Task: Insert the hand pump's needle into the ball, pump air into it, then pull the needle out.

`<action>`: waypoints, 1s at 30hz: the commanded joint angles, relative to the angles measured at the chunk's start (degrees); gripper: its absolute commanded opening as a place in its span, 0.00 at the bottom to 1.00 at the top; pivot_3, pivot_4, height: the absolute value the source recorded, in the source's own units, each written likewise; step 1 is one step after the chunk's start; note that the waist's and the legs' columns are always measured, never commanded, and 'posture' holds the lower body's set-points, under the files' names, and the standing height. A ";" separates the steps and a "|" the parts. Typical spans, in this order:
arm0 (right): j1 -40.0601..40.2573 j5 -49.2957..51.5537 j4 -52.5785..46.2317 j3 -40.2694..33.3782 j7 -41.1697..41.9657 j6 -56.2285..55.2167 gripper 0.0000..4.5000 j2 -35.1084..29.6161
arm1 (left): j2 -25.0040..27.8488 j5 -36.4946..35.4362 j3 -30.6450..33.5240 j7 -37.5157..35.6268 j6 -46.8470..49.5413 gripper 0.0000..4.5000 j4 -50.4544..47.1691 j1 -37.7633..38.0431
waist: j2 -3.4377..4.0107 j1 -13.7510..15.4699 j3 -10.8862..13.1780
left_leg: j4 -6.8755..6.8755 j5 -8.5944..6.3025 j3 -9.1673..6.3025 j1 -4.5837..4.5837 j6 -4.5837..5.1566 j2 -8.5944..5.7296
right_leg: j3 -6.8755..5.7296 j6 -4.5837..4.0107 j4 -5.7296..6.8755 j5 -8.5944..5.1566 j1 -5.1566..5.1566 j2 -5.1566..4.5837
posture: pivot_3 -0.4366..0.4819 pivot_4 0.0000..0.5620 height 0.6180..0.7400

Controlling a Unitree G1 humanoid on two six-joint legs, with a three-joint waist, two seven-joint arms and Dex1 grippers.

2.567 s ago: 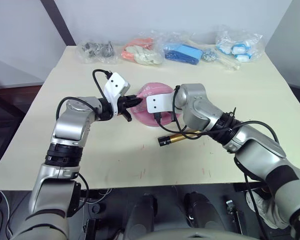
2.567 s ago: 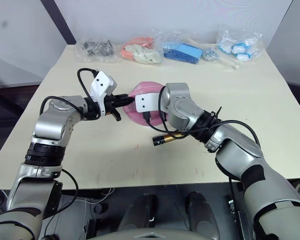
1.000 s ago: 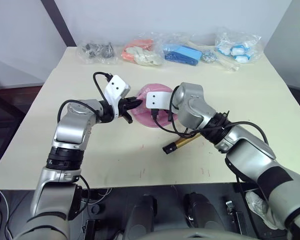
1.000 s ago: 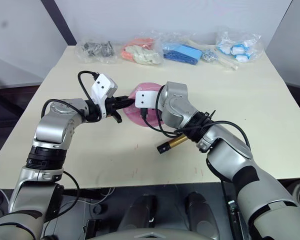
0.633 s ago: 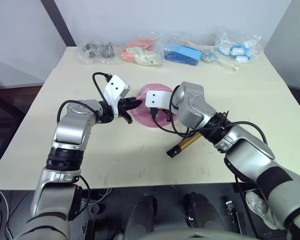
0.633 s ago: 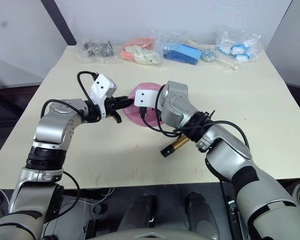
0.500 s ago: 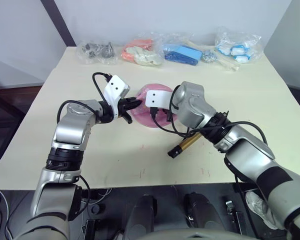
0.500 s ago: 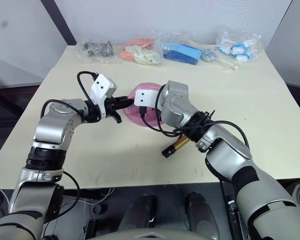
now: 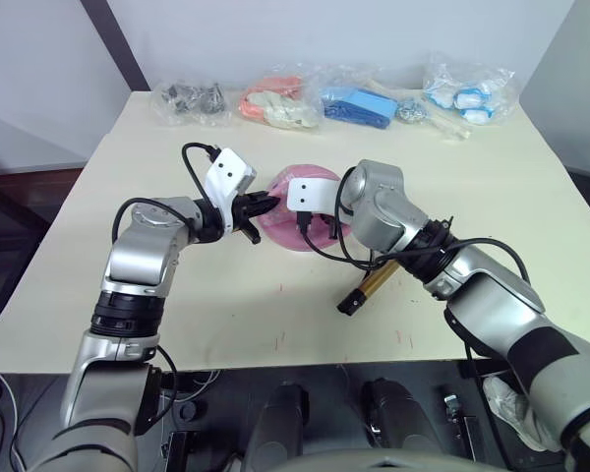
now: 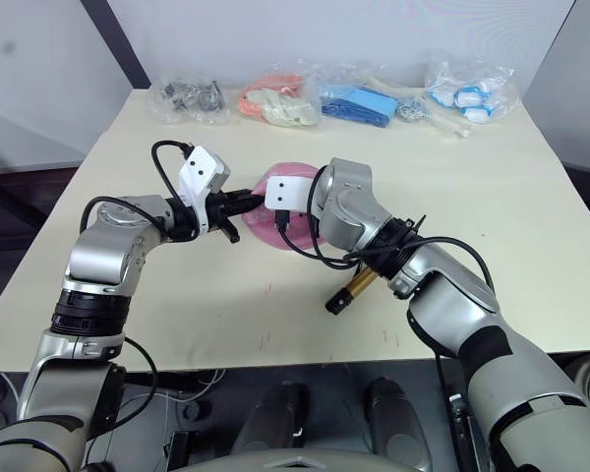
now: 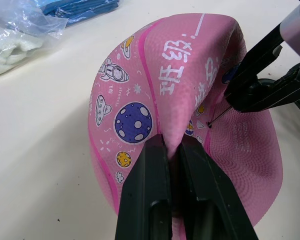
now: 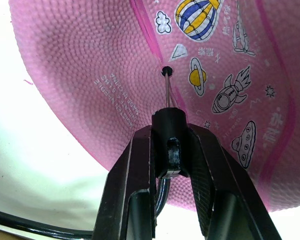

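We see the hand pump [image 9: 366, 289] lying on the counter [image 9: 226, 305] at about 5 o'clock from the ball [image 11: 190, 100], its hose curling up to the right hand [image 12: 167, 145]. That hand is clamped on the needle's black fitting, and the needle [image 12: 166, 90] has its tip at the ball's valve hole. The limp pink ball sits mid-counter, a fold of it pinched by the left hand [image 11: 172, 150] from its 9 o'clock side. Farther off, bagged items [image 9: 275, 98] line the far edge
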 commanded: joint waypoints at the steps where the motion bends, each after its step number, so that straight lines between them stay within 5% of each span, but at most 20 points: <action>1: 0.01 0.94 -2.14 -0.05 0.45 -1.80 0.09 0.75 | -0.66 -1.01 -1.79 -1.32 0.14 0.01 -1.63 0.83 | 0.00 0.00 0.00 | 0.00 0.00 0.00 0.00 0.00 0.00 | 0.00 0.00 0.00 0.00 0.00 0.00 | 0.48 0.27 1.00; 30: -2.56 12.19 -1.37 -11.30 -0.17 9.54 0.09 6.35 | -0.52 -1.35 -1.22 -1.52 1.18 0.01 -2.79 1.83 | 0.01 -0.17 0.01 | -0.06 0.00 0.00 -0.01 0.00 0.00 | 0.00 -0.02 -0.05 -0.01 -0.01 0.00 | 0.48 0.27 1.00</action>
